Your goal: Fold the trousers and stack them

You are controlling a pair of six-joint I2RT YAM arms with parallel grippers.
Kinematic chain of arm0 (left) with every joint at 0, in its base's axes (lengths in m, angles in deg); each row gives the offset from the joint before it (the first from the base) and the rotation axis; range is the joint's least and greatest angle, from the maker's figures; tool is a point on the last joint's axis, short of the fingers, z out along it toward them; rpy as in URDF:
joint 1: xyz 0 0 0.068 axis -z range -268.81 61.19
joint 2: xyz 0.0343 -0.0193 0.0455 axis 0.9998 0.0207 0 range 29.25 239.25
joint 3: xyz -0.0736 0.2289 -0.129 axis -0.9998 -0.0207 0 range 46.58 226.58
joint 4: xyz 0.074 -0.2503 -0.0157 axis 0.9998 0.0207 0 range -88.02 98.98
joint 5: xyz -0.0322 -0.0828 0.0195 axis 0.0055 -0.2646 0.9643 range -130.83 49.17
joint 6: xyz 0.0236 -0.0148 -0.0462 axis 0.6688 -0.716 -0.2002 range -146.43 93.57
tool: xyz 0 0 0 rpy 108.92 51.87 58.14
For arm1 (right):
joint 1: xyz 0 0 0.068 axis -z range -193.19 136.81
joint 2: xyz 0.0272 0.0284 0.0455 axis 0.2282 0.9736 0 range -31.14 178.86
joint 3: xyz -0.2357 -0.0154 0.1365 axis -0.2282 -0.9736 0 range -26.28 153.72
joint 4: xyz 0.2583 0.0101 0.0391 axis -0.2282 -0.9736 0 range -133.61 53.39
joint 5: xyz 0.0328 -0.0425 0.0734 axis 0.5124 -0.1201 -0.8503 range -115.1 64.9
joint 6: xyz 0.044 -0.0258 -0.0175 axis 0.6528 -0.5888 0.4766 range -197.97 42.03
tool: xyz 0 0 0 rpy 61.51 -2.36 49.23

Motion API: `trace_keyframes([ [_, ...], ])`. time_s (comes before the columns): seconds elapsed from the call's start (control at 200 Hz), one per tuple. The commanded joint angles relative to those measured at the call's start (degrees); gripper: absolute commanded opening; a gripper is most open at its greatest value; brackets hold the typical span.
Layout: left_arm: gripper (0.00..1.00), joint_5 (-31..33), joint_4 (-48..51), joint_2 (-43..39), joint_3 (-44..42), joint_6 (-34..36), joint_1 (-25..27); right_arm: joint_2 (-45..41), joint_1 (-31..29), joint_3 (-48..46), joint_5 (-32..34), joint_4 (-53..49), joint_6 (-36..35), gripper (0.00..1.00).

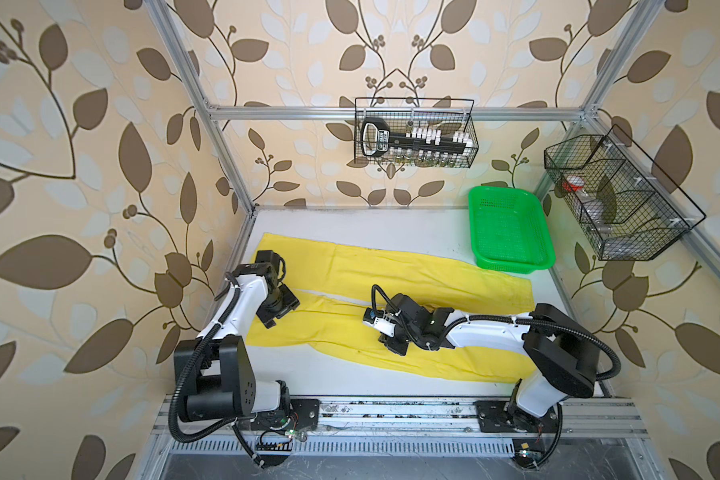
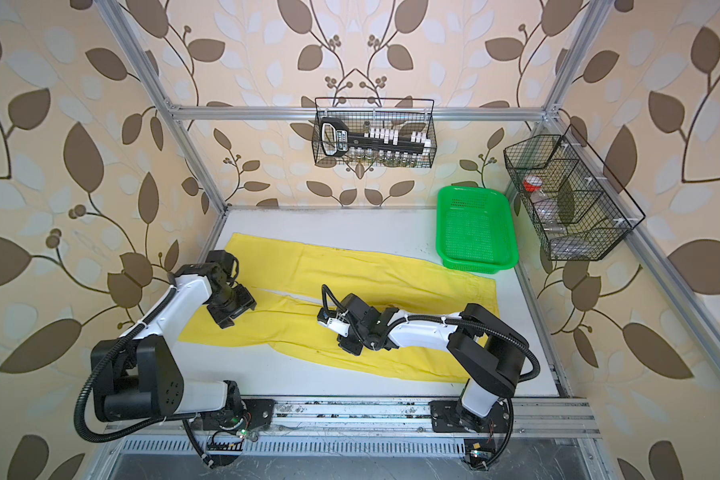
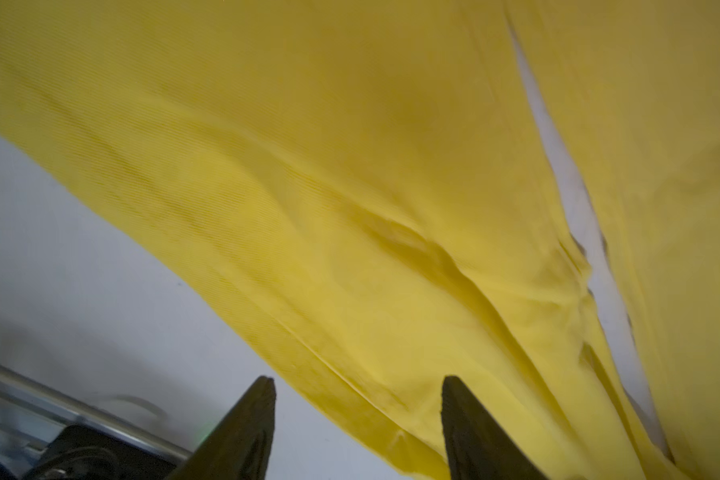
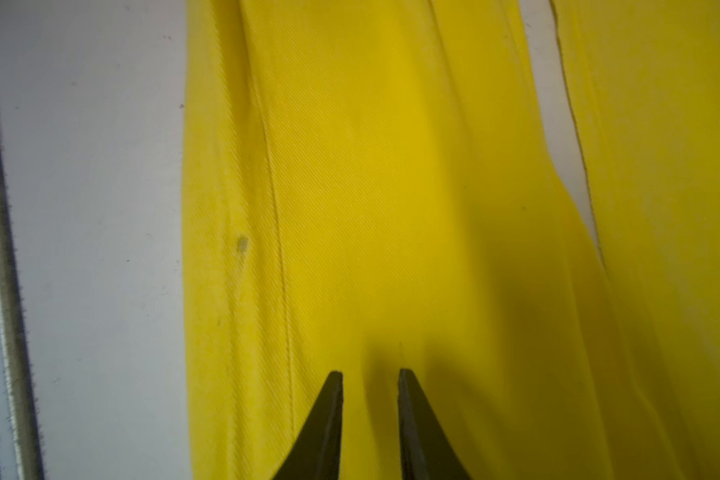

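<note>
The left gripper (image 3: 356, 380) hangs with jaws spread wide and empty over the near leg of the trousers (image 1: 391, 274). The right gripper (image 4: 371, 372), jaws only slightly parted and holding nothing, hovers over the same leg further along. The trousers lie flat across the table (image 1: 350, 224), legs pointing right, waistband at the left end.

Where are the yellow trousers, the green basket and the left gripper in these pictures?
yellow trousers (image 1: 391, 270): a top view, flat cloth of the far leg.
green basket (image 1: 510, 232): a top view, its bare mesh floor.
left gripper (image 3: 357, 379): left wrist view, midway between its two fingertips.
</note>
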Motion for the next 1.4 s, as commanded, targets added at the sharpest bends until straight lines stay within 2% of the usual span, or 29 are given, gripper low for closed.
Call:
trace_keyframes([
  [0.0, 0.59, -3.3, 1.7, -0.5, -0.3, -6.5, 7.2, 0.1, 1.8, 0.0, -0.2, 0.9, 1.8, 0.25],
  [0.185, 0.49, -4.5, -4.8, 3.2, -2.1, -9.6, 17.4, -0.4, 5.0, -1.5, -2.9, 3.2, 5.6, 0.26],
  [0.31, 0.40, -4.9, -6.9, 6.4, -3.6, -11.0, 21.7, 0.3, 6.2, -1.6, -3.1, 3.7, 7.4, 0.26],
  [0.42, 0.34, -4.6, -7.0, 5.7, -7.5, -12.4, 22.8, 0.8, 7.4, -2.0, -3.8, 4.4, 8.9, 0.26],
  [0.605, 0.29, -3.9, -6.2, 5.0, -12.1, -12.0, 22.8, 1.4, 8.1, -2.4, -3.5, 4.0, 9.4, 0.26],
  [0.7, 0.28, -4.2, -5.2, 0.6, -13.7, -12.9, 22.8, 1.7, 8.3, -2.6, -3.0, 3.7, 9.7, 0.26],
  [0.83, 0.28, -5.3, -3.7, -3.3, -16.7, -13.7, 22.9, 2.9, 9.0, -2.2, -2.4, 2.9, 10.6, 0.26],
  [0.945, 0.28, -4.9, -4.1, -3.4, -20.7, -13.9, 22.9, 3.4, 9.7, -2.0, -2.0, 2.5, 11.1, 0.26],
  [1.105, 0.28, -0.5, -1.9, -1.8, -18.6, -15.3, 22.9, 1.9, 9.8, -2.3, -2.3, 2.0, 11.9, 0.27],
  [1.24, 0.30, 1.8, 0.4, -4.4, -18.4, -16.1, 22.3, -2.9, 10.5, -3.1, -2.4, 0.2, 14.2, 0.28],
  [1.335, 0.38, 3.4, 3.0, -8.5, -17.2, -18.0, 21.8, -8.8, 12.4, -4.8, -2.4, -1.3, 17.5, 0.33],
  [1.394, 0.45, 4.3, 4.9, -10.5, -15.7, -17.9, 20.0, -13.2, 14.1, -6.2, -1.8, -2.7, 20.0, 0.40],
])
